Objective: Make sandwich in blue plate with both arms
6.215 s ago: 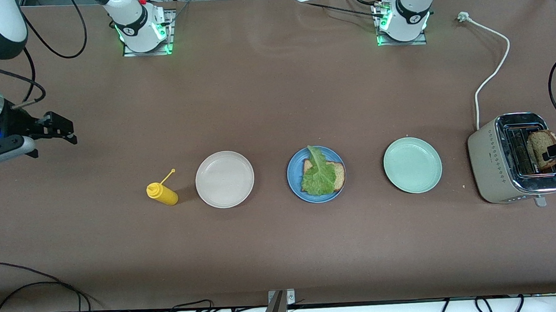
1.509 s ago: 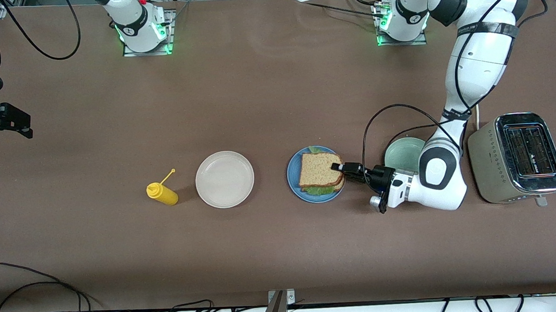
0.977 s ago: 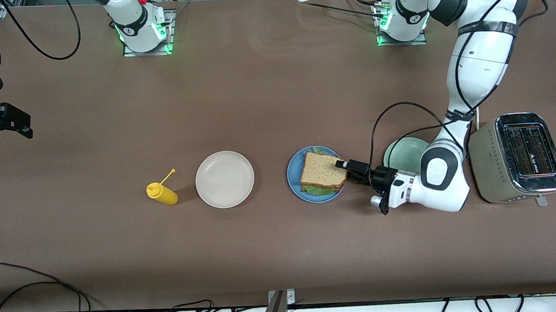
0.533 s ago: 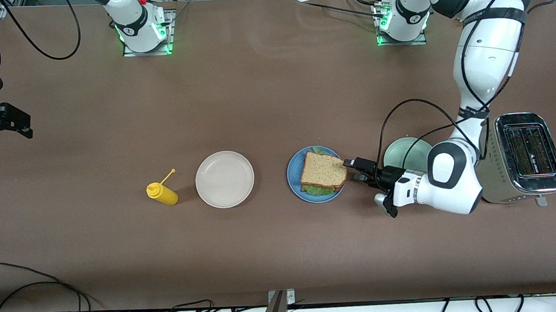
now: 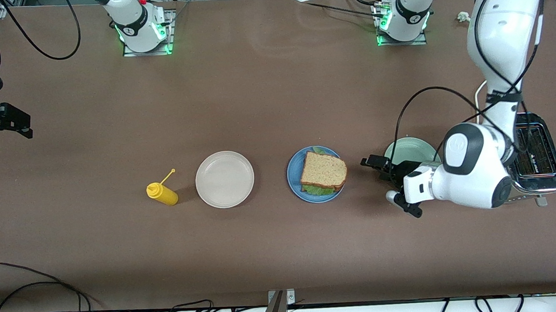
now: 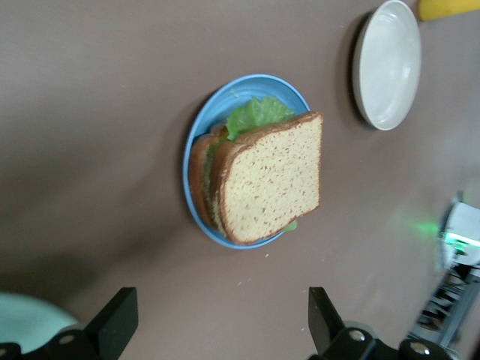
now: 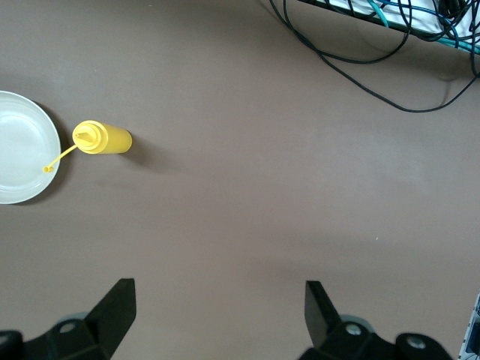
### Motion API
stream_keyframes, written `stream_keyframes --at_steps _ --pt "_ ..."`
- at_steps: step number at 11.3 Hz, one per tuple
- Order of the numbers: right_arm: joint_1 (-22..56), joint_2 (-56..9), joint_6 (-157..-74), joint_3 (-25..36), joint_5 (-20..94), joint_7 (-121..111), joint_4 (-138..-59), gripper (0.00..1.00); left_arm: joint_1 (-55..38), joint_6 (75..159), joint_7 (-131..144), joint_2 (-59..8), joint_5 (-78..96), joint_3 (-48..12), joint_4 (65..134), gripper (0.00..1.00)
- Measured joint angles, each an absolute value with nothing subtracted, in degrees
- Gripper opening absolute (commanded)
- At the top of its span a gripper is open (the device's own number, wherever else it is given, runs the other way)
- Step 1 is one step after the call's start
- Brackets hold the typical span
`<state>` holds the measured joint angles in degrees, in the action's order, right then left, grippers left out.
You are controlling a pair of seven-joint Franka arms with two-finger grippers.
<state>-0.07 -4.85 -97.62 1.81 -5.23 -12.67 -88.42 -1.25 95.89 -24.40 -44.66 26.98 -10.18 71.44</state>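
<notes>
Brown worktop (image 5: 265, 103) carries a row of things, placed here by the blue plate (image 5: 294, 174): a beige plate (image 5: 225, 179) stands beside it toward the right arm's end, with a yellow squeeze bottle (image 5: 162, 193) past that; a pale green plate (image 5: 405, 149) stands beside it toward the left arm's end, partly covered by the left arm, and a steel toaster (image 5: 534, 159) past that is largely hidden by the arm's white forearm. A white cord (image 5: 480, 91) shows near the toaster. Black cables (image 5: 26, 297) lie along the worktop edge nearest the front camera.

On the blue plate lies the sandwich (image 5: 323, 171): a brown bread slice on top, green lettuce (image 6: 255, 114) peeking out at its edges, a second slice beneath.

Half a second ago the left end effector (image 5: 374, 163) had its fingertips at the sandwich's edge; it has since drawn back toward the green plate and stands apart from the blue plate. The sandwich has not shifted.

The left arm arches down from its base, its wrist tilted, fingers pointing at the sandwich and spread wide, holding nothing. The right end effector (image 5: 9, 122) waits at the worktop's edge at the right arm's end, fingers wide apart and empty.
</notes>
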Motion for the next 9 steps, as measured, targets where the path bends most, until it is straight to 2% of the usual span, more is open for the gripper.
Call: stream_keyframes --at_steps 5,9 --pt "-0.1 -4.9 -97.6 1.8 -5.2 -12.7 -88.3 1.0 -3.4 90.5 -14.6 -31.8 7.0 -10.5 71.2 1.0" --pt "-0.1 -4.9 -97.6 1.8 -5.2 -12.7 -88.3 1.0 -3.8 84.6 -9.5 -22.1 0.4 -10.3 71.2 1.0"
